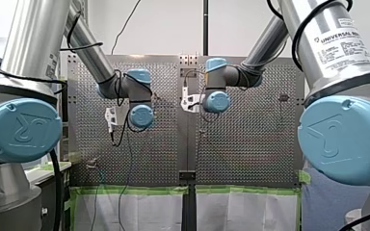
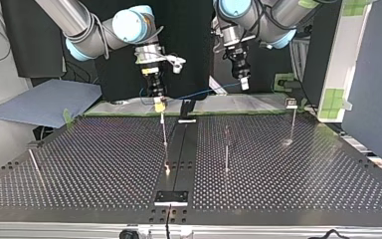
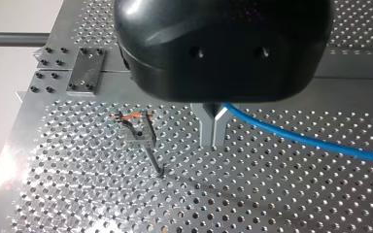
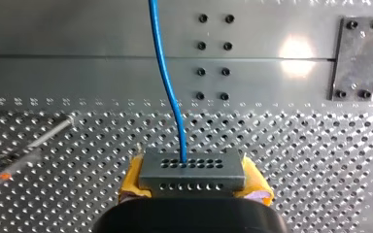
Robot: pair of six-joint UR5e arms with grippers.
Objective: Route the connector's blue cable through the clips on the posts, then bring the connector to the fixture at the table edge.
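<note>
My right gripper [image 4: 194, 182] pinched grey perforated metal connector [image 4: 192, 167]; my left gripper [image 3: 213, 138], just beside clip-topped metal post [image 3: 144, 140], clamped thin blue cable [image 4: 161, 63].

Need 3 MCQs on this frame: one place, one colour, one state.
1. The grey perforated metal connector block sits: A) on the table; B) between my right gripper's yellow pads; C) in the fixture.
2. The thin cable is: A) blue; B) red; C) green.
3. My left gripper's metal fingers are: A) spread wide; B) holding a post; C) shut on the cable.
Answers: 1 B, right wrist view shows it clamped; 2 A, blue in both wrist views; 3 C, left wrist view shows them closed on it.
</note>
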